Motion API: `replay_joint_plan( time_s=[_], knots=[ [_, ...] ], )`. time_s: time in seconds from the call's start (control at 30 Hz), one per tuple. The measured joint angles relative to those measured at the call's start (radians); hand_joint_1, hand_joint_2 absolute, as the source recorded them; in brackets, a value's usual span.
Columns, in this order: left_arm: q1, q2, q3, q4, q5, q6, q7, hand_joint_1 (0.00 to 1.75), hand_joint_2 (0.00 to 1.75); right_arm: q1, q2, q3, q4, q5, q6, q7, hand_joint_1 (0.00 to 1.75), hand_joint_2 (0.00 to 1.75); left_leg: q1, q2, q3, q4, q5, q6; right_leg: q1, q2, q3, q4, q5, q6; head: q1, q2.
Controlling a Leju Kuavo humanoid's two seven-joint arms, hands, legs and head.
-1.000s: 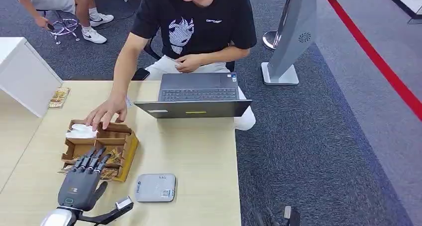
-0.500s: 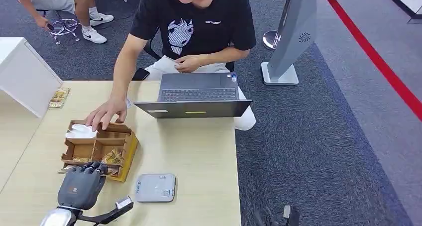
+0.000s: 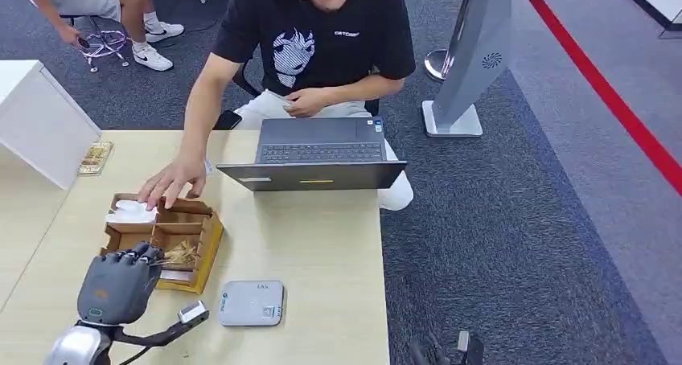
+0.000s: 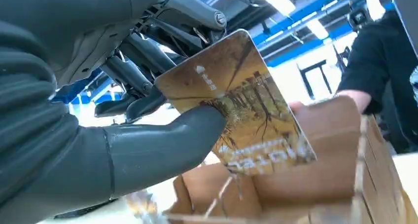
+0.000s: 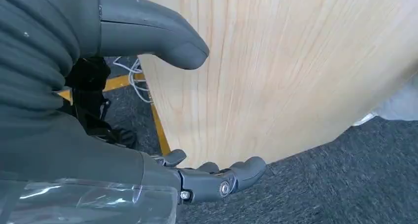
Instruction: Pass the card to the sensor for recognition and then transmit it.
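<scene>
1 card (image 4: 236, 110), brown and gold with a tree picture, pinched between the thumb and the dark fingers (image 4: 133, 73) of the left hand (image 3: 119, 283), lifted just above the near compartments of the cardboard box (image 3: 211, 235). 1 box, open-topped, divided into several compartments: the far-left one holds a white wad (image 3: 130, 212), the near ones hold more gold-brown cards (image 3: 181, 256), their number too blurred to count. 1 grey sensor (image 3: 252, 303), flat with rounded corners, lying on the table (image 3: 322, 244) just right of the box and near the left hand, not touching either. 1 right hand (image 5: 217, 179), hanging beside the table's edge over the dark carpet, fingers loosely curled and apart from the thumb, holding nothing. 1 laptop (image 3: 318, 152), open, at the far side of the table, its lid facing the robot. 1 seated person in a black T-shirt (image 3: 318, 39) behind the laptop, 1 hand (image 3: 170, 182) resting on the far rim of the box. 1 further small packet (image 3: 95, 157) at the table's far-left corner, beside a white cabinet (image 3: 36, 120). 1 grey stand (image 3: 474, 59) on the carpet to the right, with 1 red floor stripe (image 3: 611, 100) beyond it. 1 second person's legs and white shoes (image 3: 153, 47) at the far left.
</scene>
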Motion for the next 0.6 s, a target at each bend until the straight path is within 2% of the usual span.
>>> replay_joint_plan(
  time_s=[0.13,0.4,0.6],
  knots=[
    [-0.017,0.018,0.003,-0.064,0.037,0.007,-0.002,1.75,1.75,0.0,0.0,0.0,0.0,-0.004,-0.005,-0.002,0.0,1.75,0.0,0.0,0.0,0.0,0.0,0.0,0.0,0.0,-0.001,0.0,0.0,0.0,0.001,0.0],
    [-0.148,0.086,0.073,-0.307,0.164,-0.084,-0.005,1.75,1.75,0.001,0.0,0.0,0.0,-0.005,-0.003,-0.008,0.0,1.75,0.0,0.0,0.0,0.0,0.0,0.0,0.0,0.0,-0.001,0.0,0.0,0.0,0.0,0.0],
    [-0.165,0.103,0.098,-0.38,0.171,-0.079,-0.009,1.75,1.75,0.002,0.0,0.0,0.0,-0.005,-0.003,-0.011,0.0,1.75,0.0,0.0,0.0,0.0,0.0,0.0,0.0,0.0,-0.001,0.0,0.0,0.0,0.0,0.0]
  ],
)
